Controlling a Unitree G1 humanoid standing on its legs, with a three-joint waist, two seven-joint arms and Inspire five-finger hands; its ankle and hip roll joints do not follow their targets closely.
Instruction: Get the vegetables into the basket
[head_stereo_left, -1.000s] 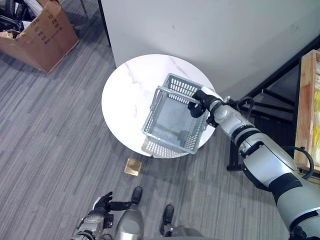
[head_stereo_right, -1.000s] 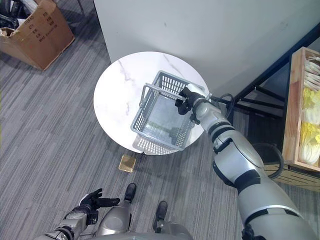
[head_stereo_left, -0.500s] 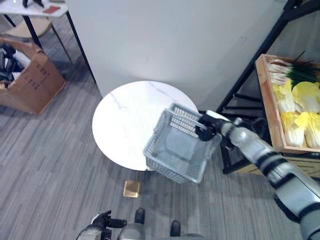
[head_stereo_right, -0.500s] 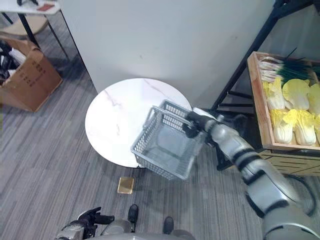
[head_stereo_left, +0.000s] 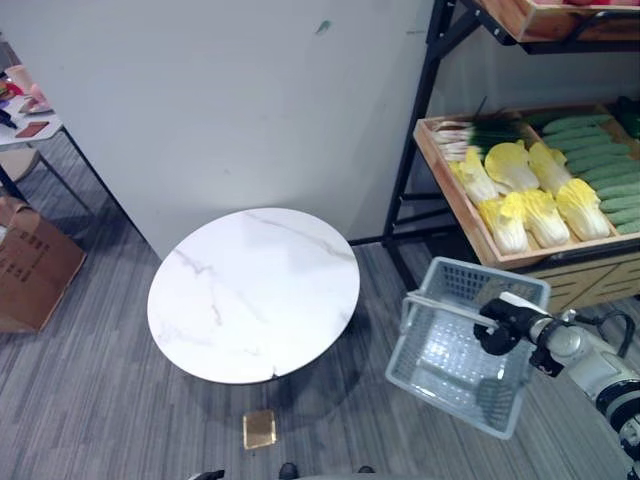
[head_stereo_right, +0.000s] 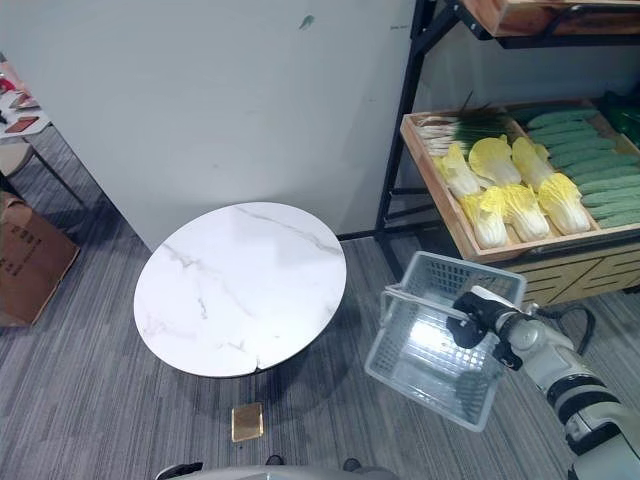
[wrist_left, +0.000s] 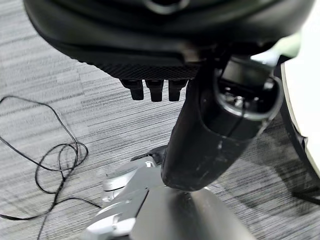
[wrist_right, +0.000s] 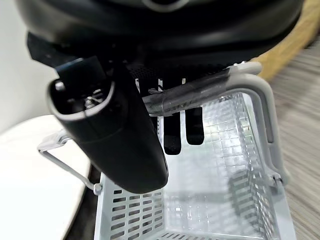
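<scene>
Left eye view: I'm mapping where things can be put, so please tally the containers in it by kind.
Grey plastic basket: 1, carried by its handle in the right hand
Wooden crates: 2, the lower crate holding vegetables and the upper crate on the shelf above
Cardboard box: 1
Total: 4
</scene>
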